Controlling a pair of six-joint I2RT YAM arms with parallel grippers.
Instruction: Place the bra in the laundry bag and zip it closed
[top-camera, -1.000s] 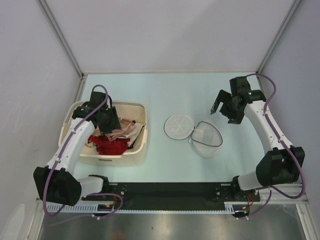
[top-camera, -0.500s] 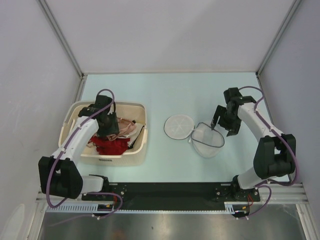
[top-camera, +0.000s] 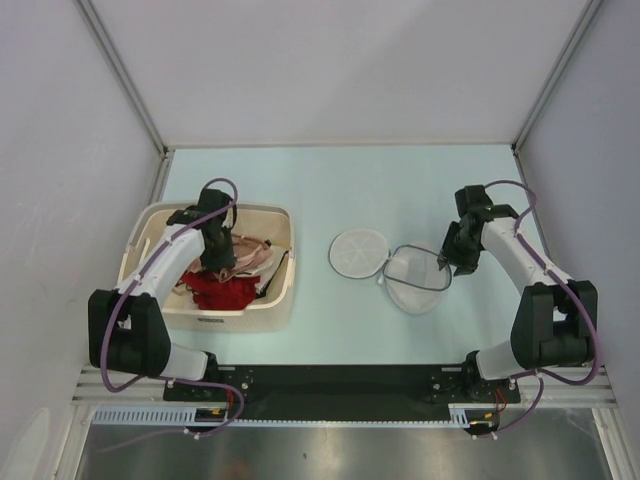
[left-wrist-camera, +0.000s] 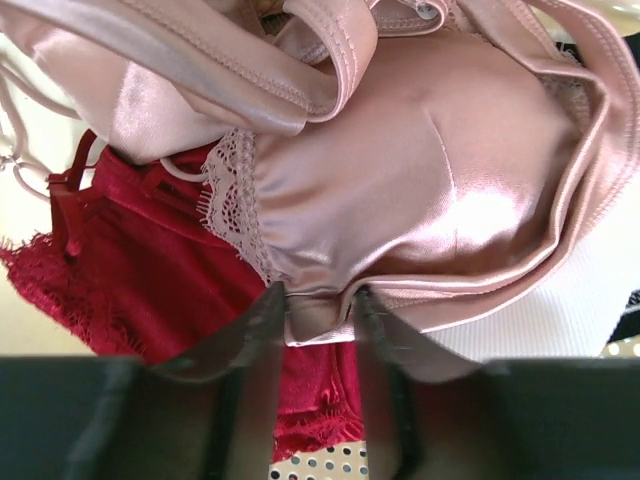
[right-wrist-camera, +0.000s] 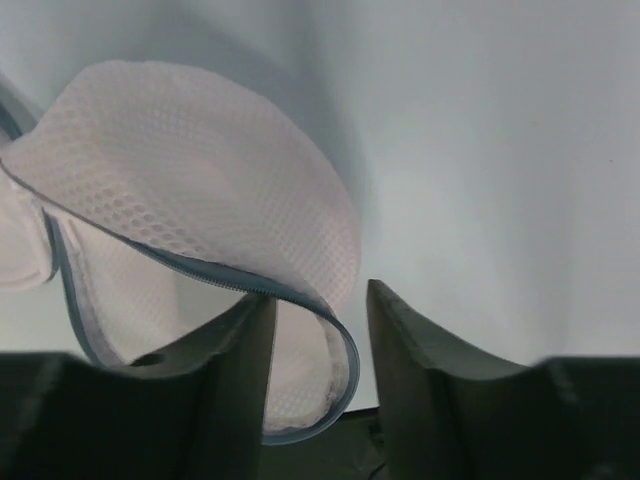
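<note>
The salmon-pink satin bra lies in the cream basket on top of a red garment, and shows in the top view as bra. My left gripper reaches down into the basket, and in its wrist view the left gripper is closing on a bunched fold of the bra's lower edge. The laundry bag lies open on the table, its round mesh lid flipped to the left. My right gripper straddles the bag's raised zip rim. The rim touches one finger, with a gap to the other.
The cream basket stands at the left and also holds the red lace garment. White walls enclose the pale table on three sides. The arm bases sit on a black strip at the near edge.
My left gripper has sunk deeper into the basket and is closing on the bra. My right arm has come down to the bag's right rim, its jaws narrowing around it.
</note>
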